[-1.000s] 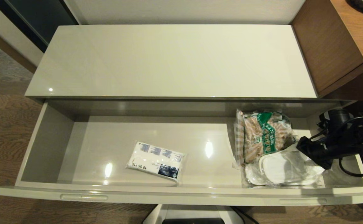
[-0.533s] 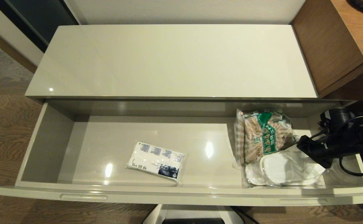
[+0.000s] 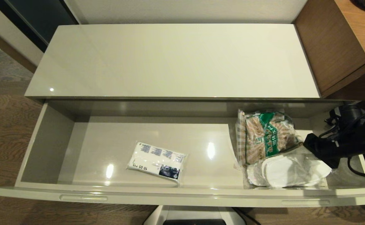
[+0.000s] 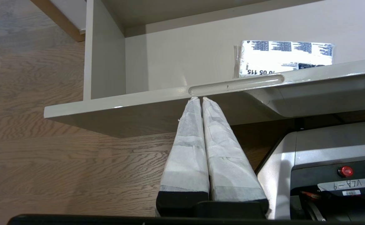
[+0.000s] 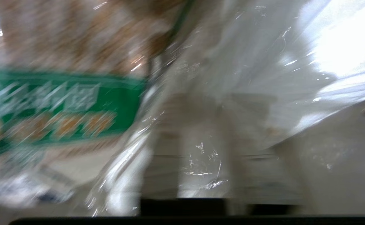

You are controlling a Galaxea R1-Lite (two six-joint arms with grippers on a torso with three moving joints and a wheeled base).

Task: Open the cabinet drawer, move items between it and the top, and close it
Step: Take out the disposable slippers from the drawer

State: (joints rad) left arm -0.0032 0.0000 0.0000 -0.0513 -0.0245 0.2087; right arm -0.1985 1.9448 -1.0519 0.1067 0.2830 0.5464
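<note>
- The drawer [image 3: 182, 195] stands pulled all the way out under the cabinet top [image 3: 173, 59], which carries nothing yet, so I'd judge the opening done and the moving of items only just starting.
- The slippers [image 3: 290, 171] in their crinkly wrap lie at the right end of the drawer, directly under and touching the right claw [image 3: 321, 153], with the checked snack bag [image 3: 265, 136] just beyond its tip.
- Over the last second that claw has drawn back a little toward the drawer's right wall, and the slippers have slid and turned with it, their heel end now lying lower toward the front rim.
- From where I stand that looks like the wrap being dragged or tugged; whether the right claw is clenched on the plastic or loose I cannot tell, since its wrist camera shows only a smear of wrap and bag.
- The tissue pack [image 3: 157, 162] lies flat mid-drawer, well away from the right claw, and has not stirred.
- The left claw [image 4: 200, 99] waits below the drawer front, fingers [image 4: 187, 143] pressed together on nothing, tips just under the left handle slot [image 4: 235, 86].
</note>
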